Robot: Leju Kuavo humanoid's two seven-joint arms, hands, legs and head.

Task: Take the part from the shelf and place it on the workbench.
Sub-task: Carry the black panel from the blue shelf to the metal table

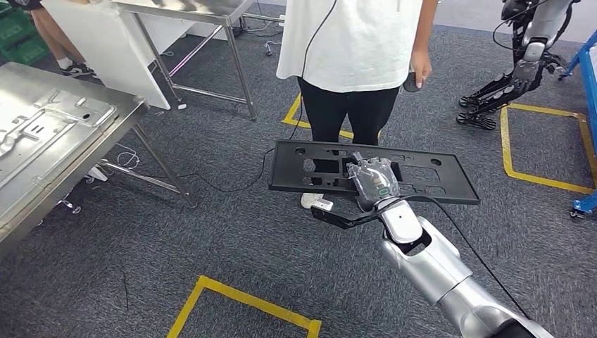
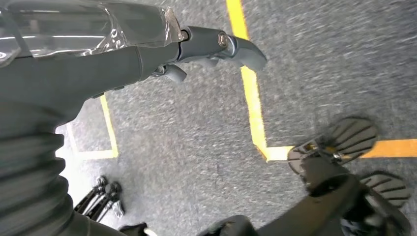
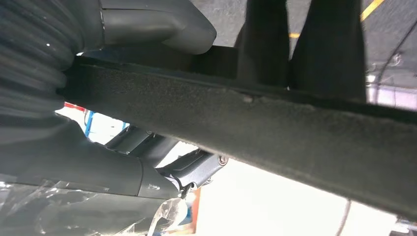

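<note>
Right now the right robot hand (image 1: 372, 182), wrapped in clear plastic, grips a flat black part (image 1: 429, 177) near the middle of the head view. The part is a long panel with cut-outs, held roughly level above the grey carpet (image 1: 232, 239), with the hand closed over its near edge around the centre. In the right wrist view the part's dark edge (image 3: 275, 128) runs across the frame, with the thumb (image 3: 157, 27) on one side of it and darker fingers (image 3: 196, 169) on the other, so the panel is clamped between them.

The left robot hand (image 2: 216, 46) shows in the left wrist view over the carpet; its fingers are nearly straight and nothing is in them.

At the left edge of the head view stands the bench (image 1: 105, 134), a steel table whose top carries a pressed metal sheet (image 1: 42, 127). The part is well apart from it, off to the right. A second steel table (image 1: 204, 14) sits in the upper left.

A person in a white shirt and black trousers (image 1: 352, 63) stands just beyond the part, at the upper middle of the frame, one hand (image 1: 421, 70) holding a small dark object. Yellow tape lines (image 1: 246, 303) mark the carpet at the bottom and at the right. Another robot's dark legs (image 1: 503, 88) stand in the upper right.
</note>
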